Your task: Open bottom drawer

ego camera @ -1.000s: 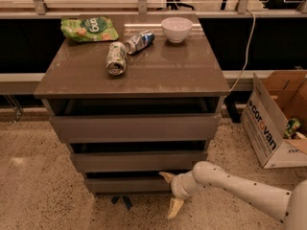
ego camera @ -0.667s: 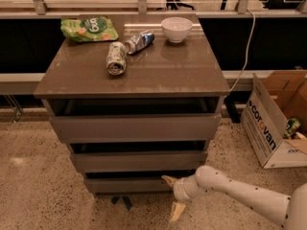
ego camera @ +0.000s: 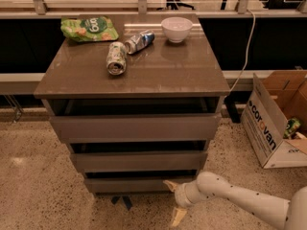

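I have the gripper (ego camera: pixel 171 202) low at the right front corner of the cabinet (ego camera: pixel 144 80); its 2 fingers are spread wide with nothing between them. The upper finger (ego camera: pixel 169 184) lies against or just beside the right end of the bottom drawer (ego camera: pixel 134 185); the lower one points down at the floor. That drawer is the lowest of 3 fronts; it looks nearly shut, with only a dark slot above it.

To do this step well, I judge I should hook the upper finger into that slot behind the top lip, then draw straight out from the cabinet, level and slow. Pulling from 1 end could skew the drawer on its runners, so a hold nearer the middle would be safer.

I cannot tell whether the finger touches the front or has caught the lip; the arm (ego camera: pixel 249 202) is cut off at the lower right edge; a dark shape under the cabinet is too dim to name.
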Controlling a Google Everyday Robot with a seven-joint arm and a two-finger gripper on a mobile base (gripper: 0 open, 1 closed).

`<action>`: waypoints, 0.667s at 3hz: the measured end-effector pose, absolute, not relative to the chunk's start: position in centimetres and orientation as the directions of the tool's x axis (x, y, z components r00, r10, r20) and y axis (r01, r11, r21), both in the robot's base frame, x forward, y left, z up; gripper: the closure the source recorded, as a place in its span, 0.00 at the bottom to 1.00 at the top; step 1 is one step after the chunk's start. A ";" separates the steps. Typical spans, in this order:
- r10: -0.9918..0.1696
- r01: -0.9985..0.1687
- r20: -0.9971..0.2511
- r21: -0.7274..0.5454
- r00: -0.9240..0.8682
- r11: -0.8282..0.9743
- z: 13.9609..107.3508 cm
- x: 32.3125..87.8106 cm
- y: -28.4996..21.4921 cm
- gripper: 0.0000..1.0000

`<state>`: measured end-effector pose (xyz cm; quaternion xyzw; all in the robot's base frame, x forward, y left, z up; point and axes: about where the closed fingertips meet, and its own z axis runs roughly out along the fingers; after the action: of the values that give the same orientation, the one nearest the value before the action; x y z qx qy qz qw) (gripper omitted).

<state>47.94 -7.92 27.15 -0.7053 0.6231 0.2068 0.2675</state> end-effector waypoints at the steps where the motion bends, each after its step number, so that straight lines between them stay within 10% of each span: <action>1: -0.794 -0.989 -0.592 -0.127 0.137 -0.075 26.1 47.8 -7.5 0.00; 2: -0.806 -0.979 -0.576 -0.202 0.135 -0.019 25.3 49.7 -6.6 0.00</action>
<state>49.68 -6.58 25.26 -0.6975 0.6399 0.1523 0.2842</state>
